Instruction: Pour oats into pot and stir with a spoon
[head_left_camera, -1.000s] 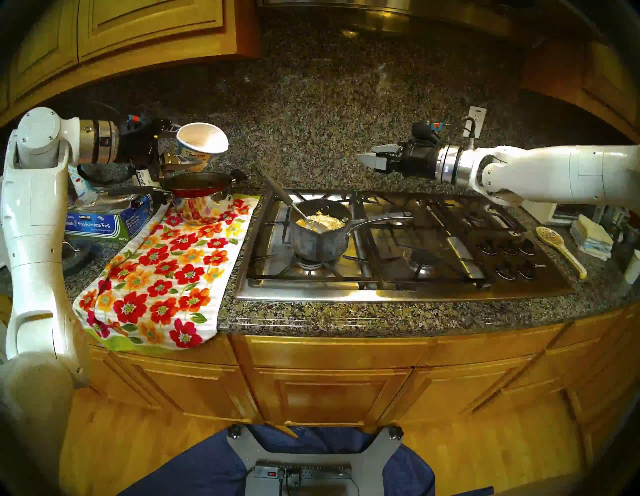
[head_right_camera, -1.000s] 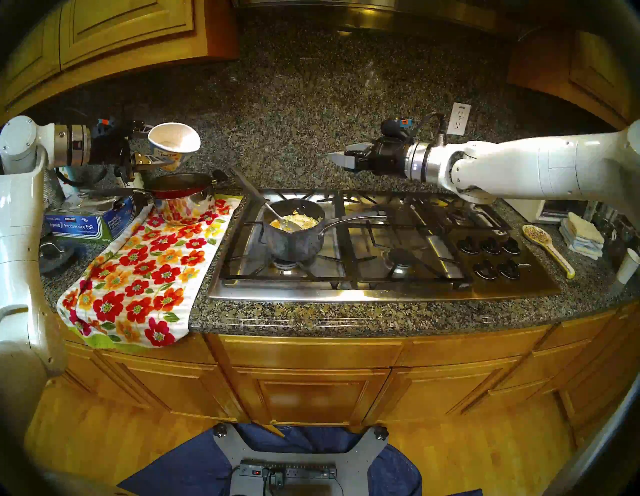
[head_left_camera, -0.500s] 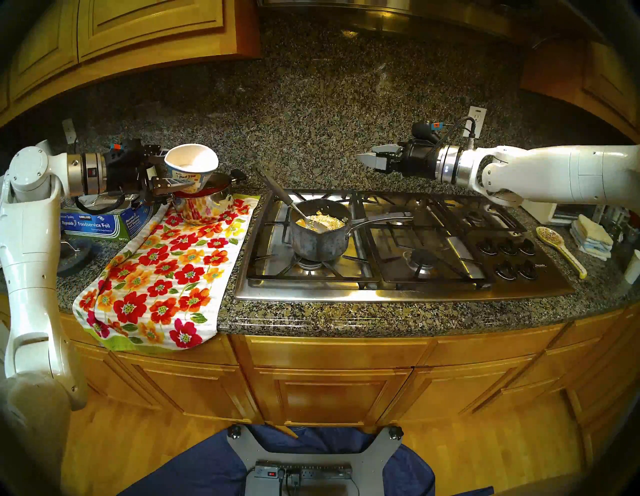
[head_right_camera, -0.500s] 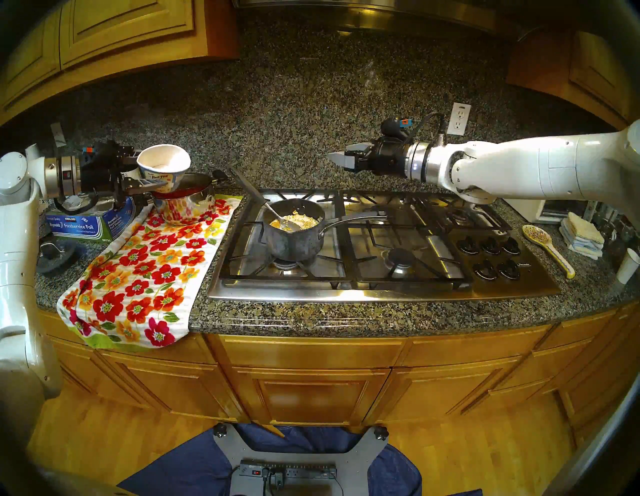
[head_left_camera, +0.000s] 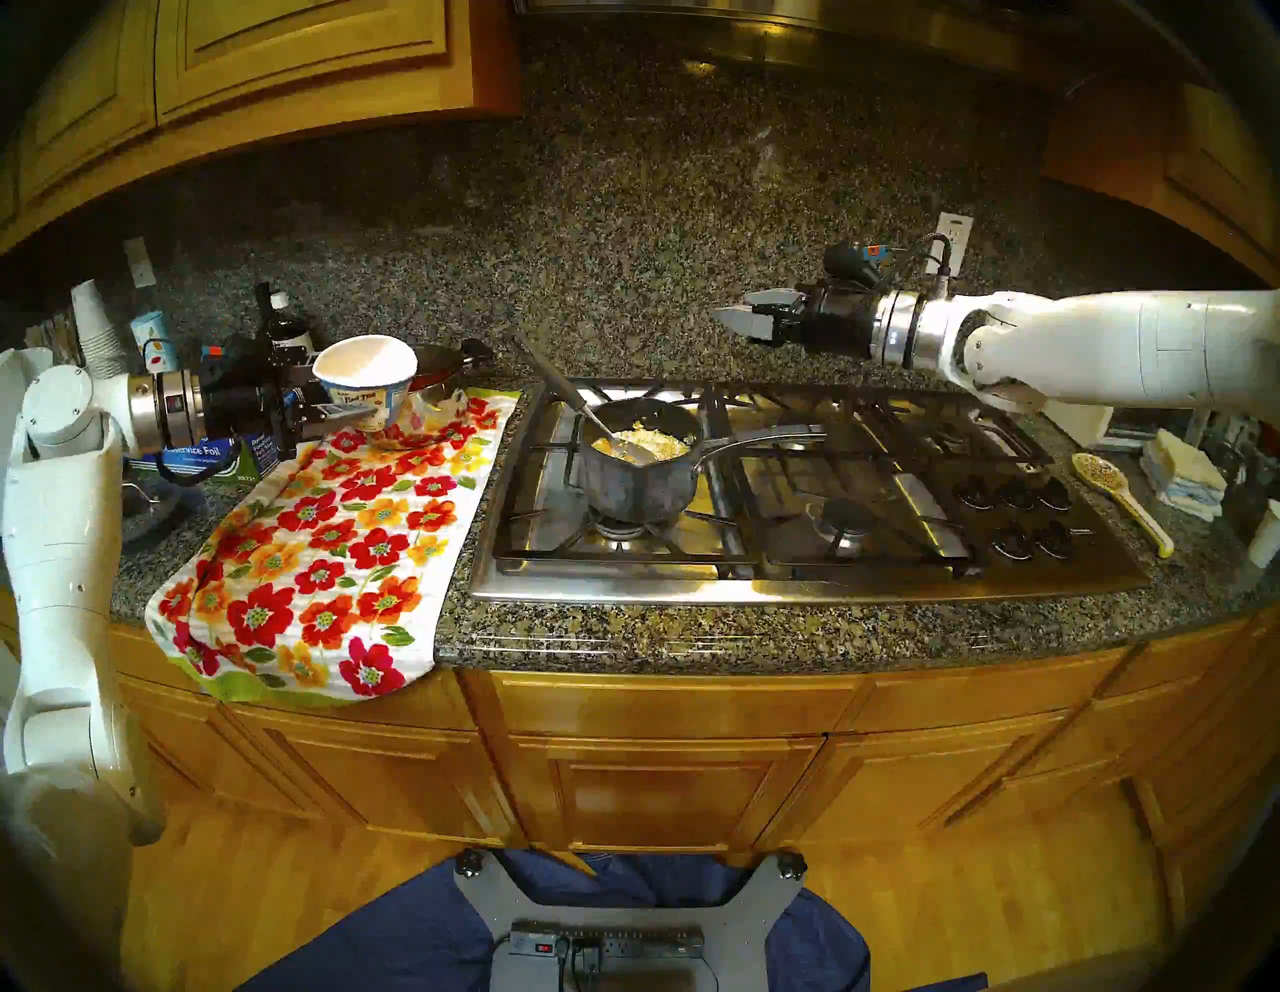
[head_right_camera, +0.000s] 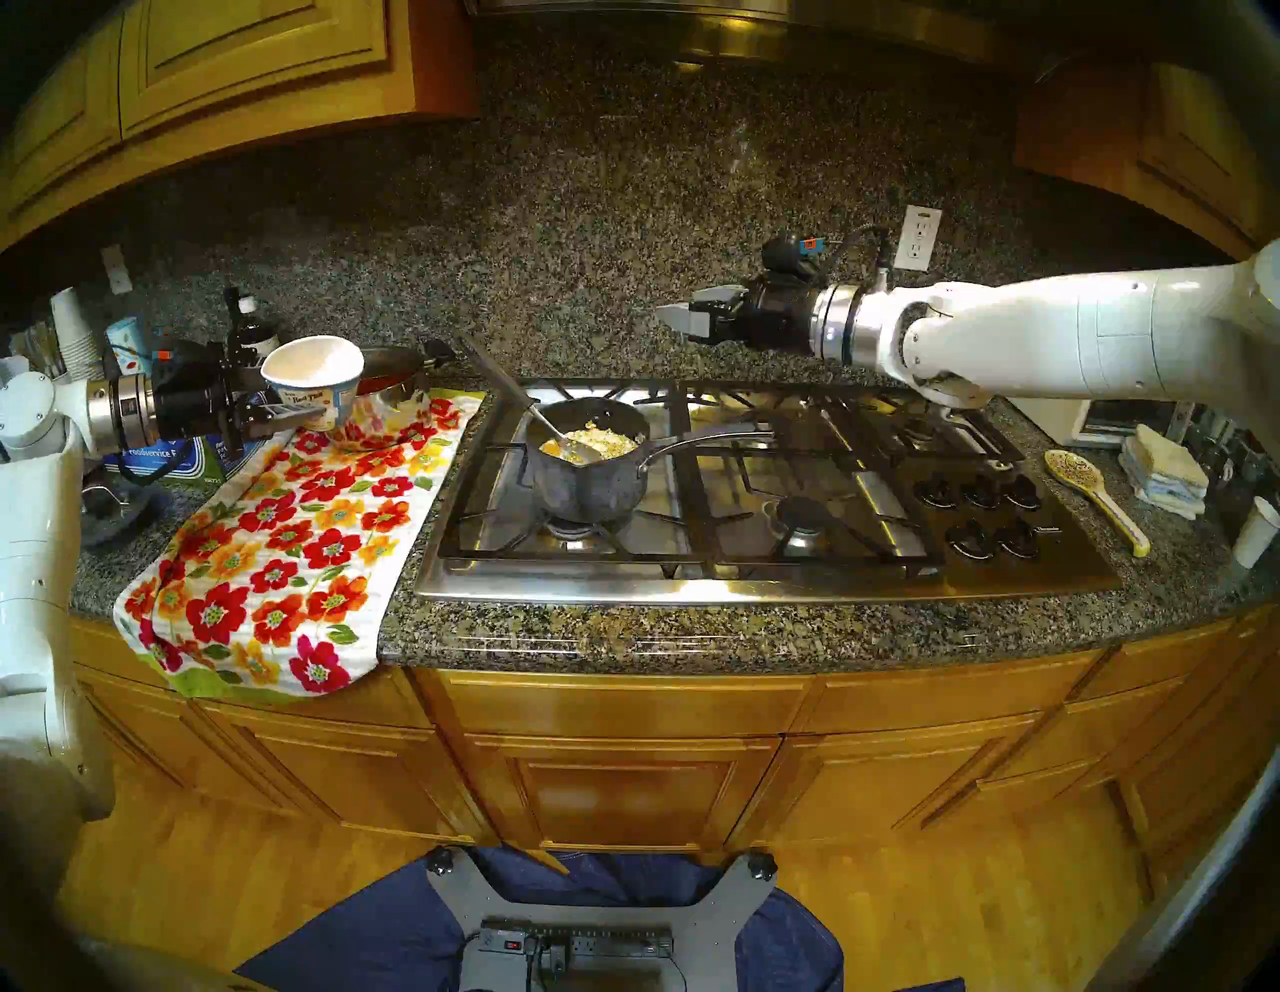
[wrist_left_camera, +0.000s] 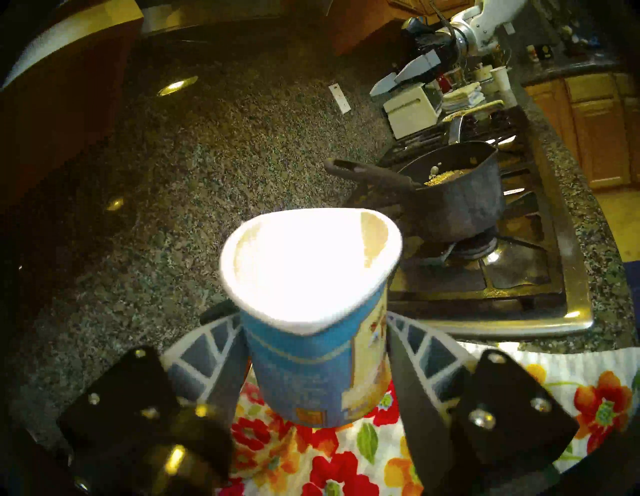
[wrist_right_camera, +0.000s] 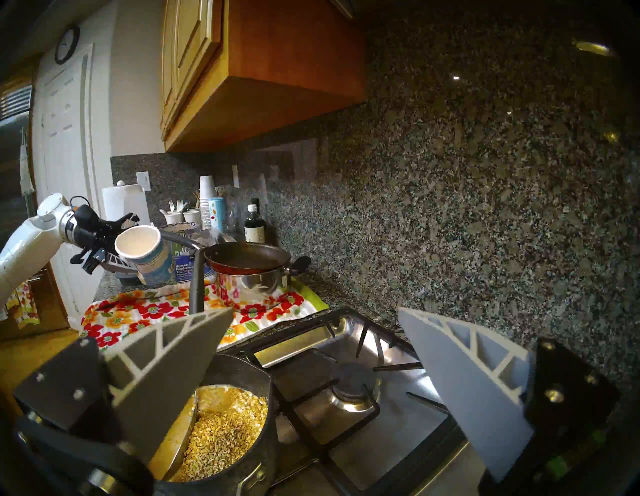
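The stovetop (head_left_camera: 796, 554) carries the pot (head_left_camera: 637, 478) on its front-left burner. The floral towel (head_left_camera: 312, 554) lies to its left on the counter. The oats (head_left_camera: 651, 443) sit in the pot, with the spoon (head_left_camera: 589, 415) resting in them, its black handle leaning over the back-left rim. The left gripper (wrist_left_camera: 315, 377) is clamped on the paper cup (head_left_camera: 367, 377), held upright just above the towel. The right gripper (wrist_right_camera: 311, 381) hangs above the stovetop with fingers spread wide, holding nothing.

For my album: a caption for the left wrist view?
Left gripper holds the cup above the towel.
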